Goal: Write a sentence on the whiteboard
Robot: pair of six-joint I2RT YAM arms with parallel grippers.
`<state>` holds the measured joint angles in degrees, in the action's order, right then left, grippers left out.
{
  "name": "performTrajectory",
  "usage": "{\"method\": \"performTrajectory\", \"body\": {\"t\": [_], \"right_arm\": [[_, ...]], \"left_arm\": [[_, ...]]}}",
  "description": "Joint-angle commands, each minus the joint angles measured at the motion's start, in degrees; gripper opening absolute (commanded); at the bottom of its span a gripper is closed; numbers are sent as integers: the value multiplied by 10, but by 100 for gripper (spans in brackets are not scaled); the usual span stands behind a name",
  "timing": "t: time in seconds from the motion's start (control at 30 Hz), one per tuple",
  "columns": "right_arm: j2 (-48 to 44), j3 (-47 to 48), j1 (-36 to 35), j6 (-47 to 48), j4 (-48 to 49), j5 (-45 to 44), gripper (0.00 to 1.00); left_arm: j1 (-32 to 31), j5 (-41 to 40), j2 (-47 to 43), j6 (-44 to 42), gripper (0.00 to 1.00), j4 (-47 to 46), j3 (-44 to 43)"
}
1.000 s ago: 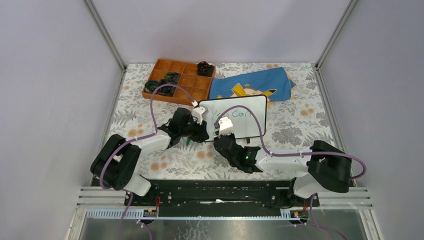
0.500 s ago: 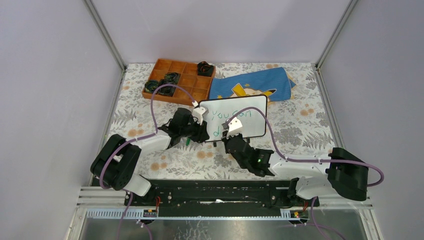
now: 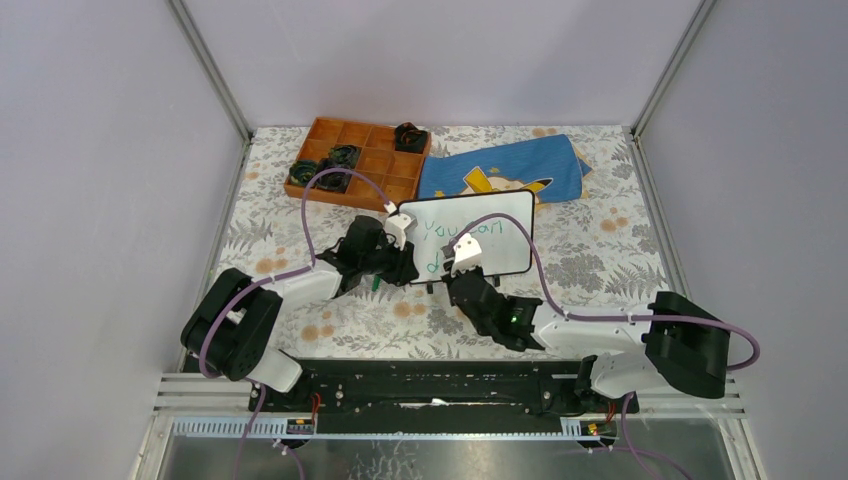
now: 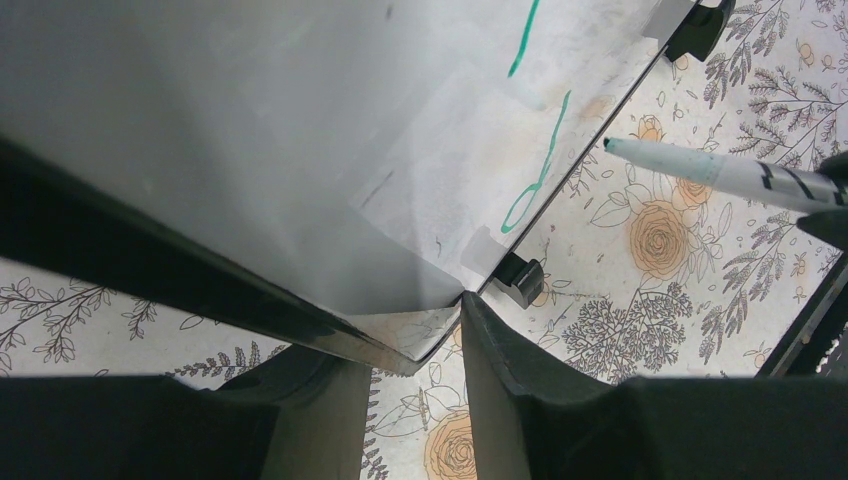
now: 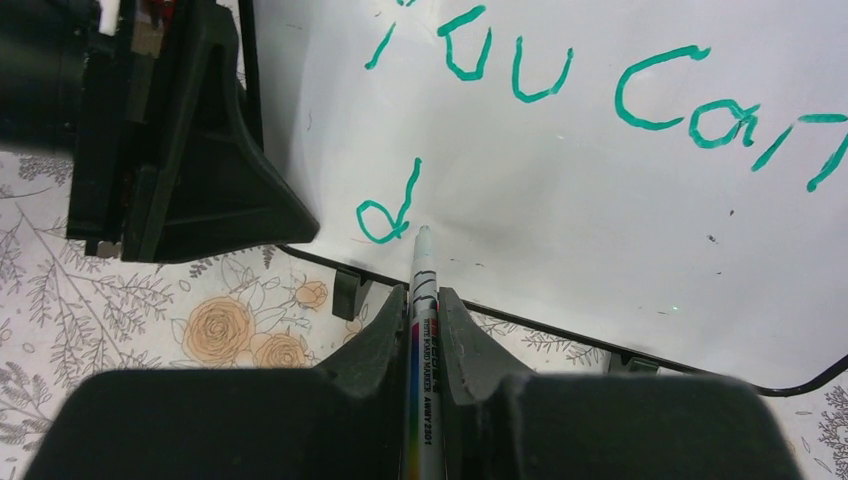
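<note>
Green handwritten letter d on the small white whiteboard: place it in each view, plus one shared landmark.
Top external: green letter d, centre, low on the black-framed whiteboard's left side.
Left wrist: d right of centre, by the board's edge.
Right wrist: d left of centre.
Shared landmark: the whiteboard's black frame.

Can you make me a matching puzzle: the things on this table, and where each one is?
Things: 1 whiteboard, 2 marker, 3 blue cloth, 4 orange tray.
Places: A far side, left; B clamped in the right hand; C corner pinched by the left hand; D far side, right.
Pairs: 1-C, 2-B, 3-D, 4-A.
</note>
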<state>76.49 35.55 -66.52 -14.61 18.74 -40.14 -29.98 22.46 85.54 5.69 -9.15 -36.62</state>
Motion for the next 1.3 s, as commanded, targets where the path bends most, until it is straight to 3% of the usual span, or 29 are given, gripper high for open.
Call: {"method": "performTrajectory", "body": {"t": [0.0, 0.6, 1.27], "right_arm": [[7, 31, 9, -2, 26, -29, 0], [37, 37, 14, -19, -2, 11, 0], [21, 30, 21, -26, -35, -22, 0]], "left_arm": [[-8, -5, -10, -15, 42, 0, -11], [-8, -6, -10, -17, 42, 1, -11], [-9, -7, -11, -16, 42, 2, -11]]}}
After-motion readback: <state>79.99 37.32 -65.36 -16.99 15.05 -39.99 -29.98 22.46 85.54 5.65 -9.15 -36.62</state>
